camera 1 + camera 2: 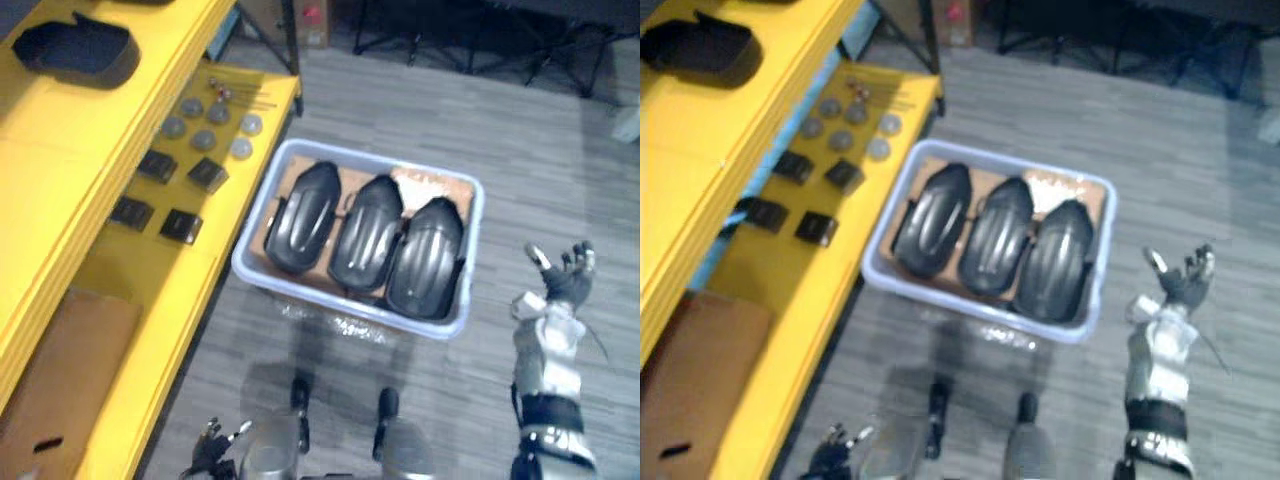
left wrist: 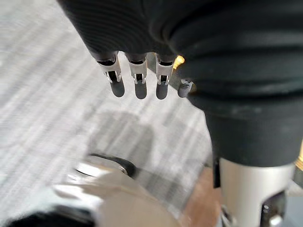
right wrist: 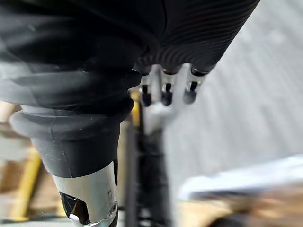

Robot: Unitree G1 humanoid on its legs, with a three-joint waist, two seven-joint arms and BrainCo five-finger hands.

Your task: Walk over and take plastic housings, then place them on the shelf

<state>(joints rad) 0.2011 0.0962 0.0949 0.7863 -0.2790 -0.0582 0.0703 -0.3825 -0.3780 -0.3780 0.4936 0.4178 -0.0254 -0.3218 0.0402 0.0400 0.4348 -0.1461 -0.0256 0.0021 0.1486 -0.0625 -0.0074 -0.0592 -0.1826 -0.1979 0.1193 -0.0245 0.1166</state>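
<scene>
Left hand (image 1: pixel 212 448) hangs low, fingers loose and empty. Right hand (image 1: pixel 562 272) is spread open beside the bin (image 1: pixel 345 308) — probably lining up for the three plastic housings (image 1: pixel 368 232) inside, shelf (image 1: pixel 60 150) close by.

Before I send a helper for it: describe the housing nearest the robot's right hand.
Beside the long yellow shelf, a pale blue plastic bin on the grey floor holds three black ribbed plastic housings in a row. Pick the end housing farthest from the shelf, on the side of the open right hand.
</scene>
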